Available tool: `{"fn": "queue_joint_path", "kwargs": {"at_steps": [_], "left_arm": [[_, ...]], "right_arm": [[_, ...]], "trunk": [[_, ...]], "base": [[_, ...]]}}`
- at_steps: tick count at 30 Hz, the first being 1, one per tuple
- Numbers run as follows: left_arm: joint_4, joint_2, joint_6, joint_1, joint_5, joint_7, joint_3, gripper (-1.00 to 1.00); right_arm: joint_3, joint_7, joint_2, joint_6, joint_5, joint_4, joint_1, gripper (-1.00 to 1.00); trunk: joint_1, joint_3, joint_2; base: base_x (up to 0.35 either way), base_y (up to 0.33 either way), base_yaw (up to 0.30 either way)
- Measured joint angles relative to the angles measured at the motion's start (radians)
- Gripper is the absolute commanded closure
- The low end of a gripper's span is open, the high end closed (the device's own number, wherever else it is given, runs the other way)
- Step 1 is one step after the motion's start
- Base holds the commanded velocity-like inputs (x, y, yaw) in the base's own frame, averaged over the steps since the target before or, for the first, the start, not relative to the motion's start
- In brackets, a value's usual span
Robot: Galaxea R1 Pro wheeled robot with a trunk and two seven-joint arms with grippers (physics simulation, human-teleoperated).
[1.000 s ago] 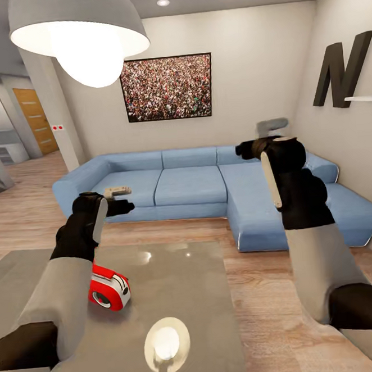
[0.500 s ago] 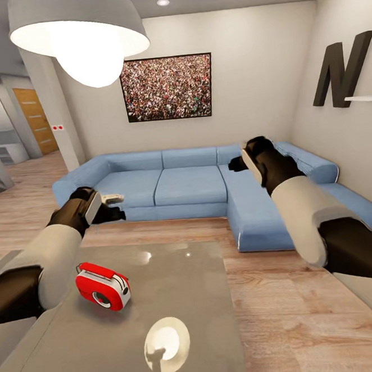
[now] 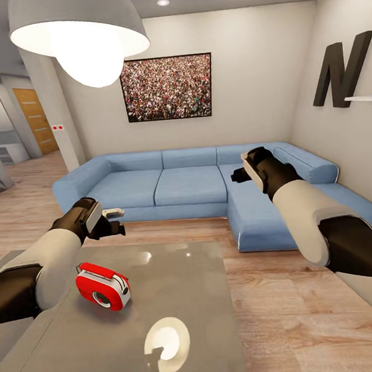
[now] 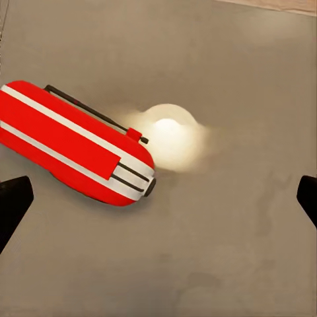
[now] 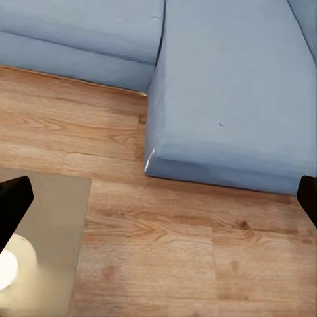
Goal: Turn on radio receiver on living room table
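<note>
While the radio (image 3: 103, 286) lies untouched near the table's (image 3: 184, 299) far edge, its dial facing the robot, the left gripper (image 3: 113, 221) hovers above it with fingers spread wide, probably lining up to press the dial. Meanwhile the right gripper (image 3: 238, 174) is raised clear over the floor beyond the table's far-right corner, its fingers apparently wide too.

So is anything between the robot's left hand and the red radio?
No. In the left wrist view, bare grey table lies below the open left gripper, the radio off-centre.
</note>
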Motion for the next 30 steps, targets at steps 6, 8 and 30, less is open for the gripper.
{"fn": "queue_joint_path", "kwargs": {"at_steps": [6,8,30], "left_arm": [[0.002,0.004,-0.001,0.0,0.0,-0.002,-0.001,-1.0],[-0.001,0.004,-0.001,0.0,0.0,-0.002,0.001,-1.0],[-0.003,-0.001,-0.006,0.0,-0.001,-0.003,-0.001,-1.0]], "right_arm": [[0.0,0.002,-0.001,-0.004,-0.002,0.004,0.003,-1.0],[-0.001,0.002,-0.002,-0.027,-0.001,0.008,0.009,-1.0],[-0.001,0.036,-0.069,-0.357,-0.034,0.213,0.078,-1.0]], "trunk": [[0.0,0.0,0.0],[0.0,0.0,0.0],[0.0,0.0,0.0]], "base": [[0.0,0.0,0.0],[0.0,0.0,0.0],[0.0,0.158,0.0]]}}
